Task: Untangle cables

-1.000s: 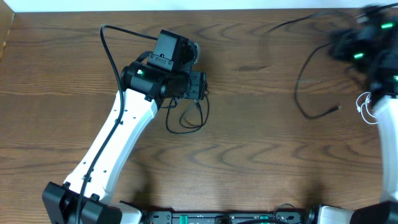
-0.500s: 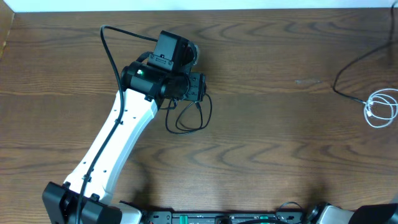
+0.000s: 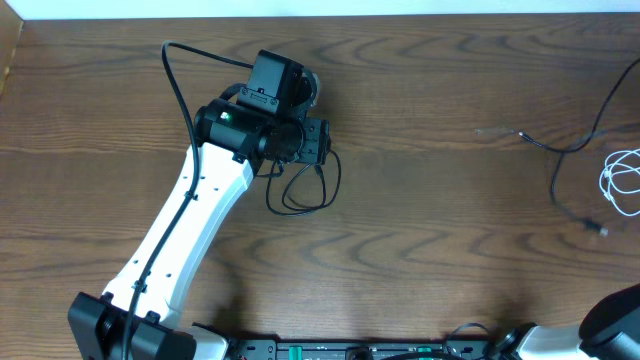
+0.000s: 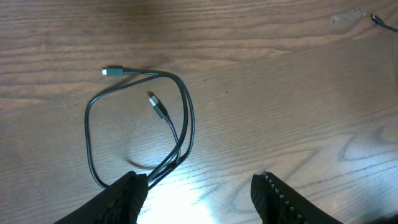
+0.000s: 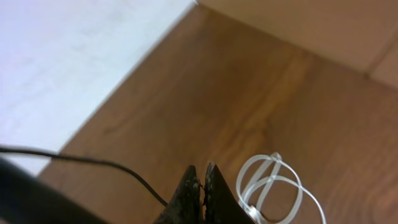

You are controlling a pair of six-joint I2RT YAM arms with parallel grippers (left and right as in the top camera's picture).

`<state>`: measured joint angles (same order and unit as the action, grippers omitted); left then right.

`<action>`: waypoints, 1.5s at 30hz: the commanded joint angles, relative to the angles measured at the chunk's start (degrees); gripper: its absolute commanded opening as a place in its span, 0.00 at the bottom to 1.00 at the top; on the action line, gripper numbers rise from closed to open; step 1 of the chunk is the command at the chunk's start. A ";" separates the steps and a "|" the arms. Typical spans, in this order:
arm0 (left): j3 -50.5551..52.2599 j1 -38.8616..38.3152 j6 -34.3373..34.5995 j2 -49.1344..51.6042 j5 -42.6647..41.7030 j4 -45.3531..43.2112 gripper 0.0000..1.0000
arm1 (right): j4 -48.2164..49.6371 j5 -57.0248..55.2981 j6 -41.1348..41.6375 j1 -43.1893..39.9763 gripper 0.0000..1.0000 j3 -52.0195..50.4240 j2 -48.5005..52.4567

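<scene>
A short black cable [image 4: 181,118] lies in a loop on the table, both plug ends inside my left wrist view; it also shows in the overhead view [image 3: 303,192]. My left gripper [image 4: 199,182] is open high above the loop's near end, with the cable running beside the left finger [image 4: 127,198]. In the overhead view the left gripper [image 3: 322,141] sits at the loop's top. My right gripper [image 5: 203,169] is shut on a second, longer black cable [image 5: 93,163], which trails across the table's right side [image 3: 562,150]. The white cable [image 3: 624,182] lies coiled at the right edge and under the right gripper [image 5: 277,186].
The left arm [image 3: 190,215] reaches in from the bottom left. A part of the right arm [image 3: 618,318] shows at the bottom right corner. A pale wall and the table's far edge [image 5: 146,56] show in the right wrist view.
The right arm has swung out of the overhead view to the right, dragging the long black cable and the white coil rightward. The left arm and its cable loop have not moved.
</scene>
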<state>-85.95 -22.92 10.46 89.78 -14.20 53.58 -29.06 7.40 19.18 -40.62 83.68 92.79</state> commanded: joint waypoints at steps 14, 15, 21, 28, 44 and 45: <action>-0.52 0.20 -0.50 0.13 0.74 0.17 0.59 | -2.64 1.84 3.48 -3.30 0.64 0.83 4.20; -0.52 0.20 -0.52 0.13 0.76 0.17 0.59 | -2.49 7.85 3.48 -3.15 0.65 0.83 4.20; -0.52 0.20 -0.52 0.13 0.76 0.17 0.59 | -16.55 17.88 2.25 -0.92 0.66 0.81 4.26; -0.52 0.20 -0.52 0.13 0.76 0.20 0.59 | -30.40 2.43 -3.37 6.19 0.73 -2.82 4.44; -0.52 0.20 -0.55 0.13 0.76 1.05 0.58 | -2.21 -2.32 -0.66 12.22 0.51 -31.71 4.46; -0.52 0.20 -0.55 0.13 0.76 1.05 0.58 | -0.85 -2.34 0.20 12.22 0.47 -32.59 4.46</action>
<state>-85.95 -22.92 10.46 89.80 -14.20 54.22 -32.45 5.56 17.28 -28.67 53.56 97.12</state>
